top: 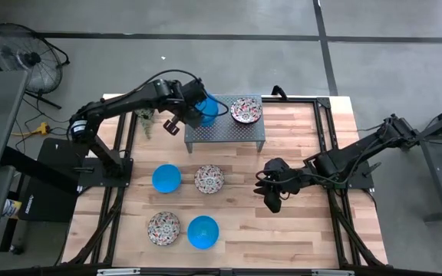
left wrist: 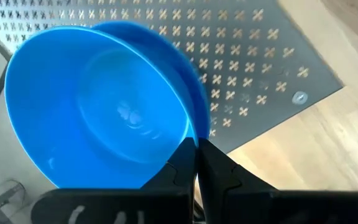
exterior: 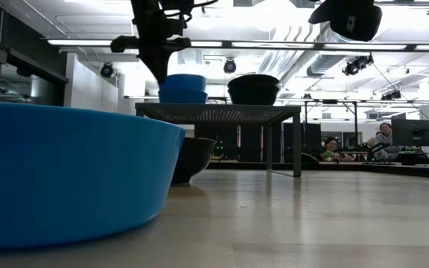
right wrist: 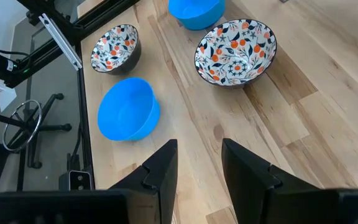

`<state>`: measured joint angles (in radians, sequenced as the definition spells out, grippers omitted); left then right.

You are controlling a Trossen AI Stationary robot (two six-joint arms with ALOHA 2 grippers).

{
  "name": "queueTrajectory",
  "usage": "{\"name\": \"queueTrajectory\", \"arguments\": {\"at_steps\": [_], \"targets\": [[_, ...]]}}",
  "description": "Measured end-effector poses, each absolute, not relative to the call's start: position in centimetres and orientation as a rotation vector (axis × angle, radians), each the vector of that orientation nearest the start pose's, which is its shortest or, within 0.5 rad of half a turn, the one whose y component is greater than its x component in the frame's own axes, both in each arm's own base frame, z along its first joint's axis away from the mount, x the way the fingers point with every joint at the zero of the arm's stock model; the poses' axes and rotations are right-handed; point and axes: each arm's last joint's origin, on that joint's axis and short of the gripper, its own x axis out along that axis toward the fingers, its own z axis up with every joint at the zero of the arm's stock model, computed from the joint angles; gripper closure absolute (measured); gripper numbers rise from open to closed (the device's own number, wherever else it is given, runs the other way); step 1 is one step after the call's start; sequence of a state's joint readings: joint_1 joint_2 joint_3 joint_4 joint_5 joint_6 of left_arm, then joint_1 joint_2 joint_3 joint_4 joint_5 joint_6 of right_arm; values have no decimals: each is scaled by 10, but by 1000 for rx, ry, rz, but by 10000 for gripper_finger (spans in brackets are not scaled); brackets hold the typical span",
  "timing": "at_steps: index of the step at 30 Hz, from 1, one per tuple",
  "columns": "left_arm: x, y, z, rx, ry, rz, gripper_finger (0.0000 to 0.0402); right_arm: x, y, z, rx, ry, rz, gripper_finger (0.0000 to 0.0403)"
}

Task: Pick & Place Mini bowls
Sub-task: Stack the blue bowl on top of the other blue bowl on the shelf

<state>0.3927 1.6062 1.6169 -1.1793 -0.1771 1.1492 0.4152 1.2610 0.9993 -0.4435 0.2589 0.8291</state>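
Left hand pinched on blue bowl rim over perforated shelf: lower level onto the bowl beneath before releasing; right hand parted, idle.

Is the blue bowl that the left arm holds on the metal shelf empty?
Empty. The left wrist view looks straight into the blue bowl, pinched by the left gripper, and shows only bare blue inside. It seems nested in another blue bowl.
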Motion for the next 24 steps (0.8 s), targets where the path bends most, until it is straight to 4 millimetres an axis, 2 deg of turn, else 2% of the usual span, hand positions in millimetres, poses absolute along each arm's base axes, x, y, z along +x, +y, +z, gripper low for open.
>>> {"name": "queueTrajectory", "arguments": {"at_steps": [24], "targets": [[286, 123, 341, 829, 1300, -209, 383, 245, 100, 287, 567, 681, -128, 290]]}}
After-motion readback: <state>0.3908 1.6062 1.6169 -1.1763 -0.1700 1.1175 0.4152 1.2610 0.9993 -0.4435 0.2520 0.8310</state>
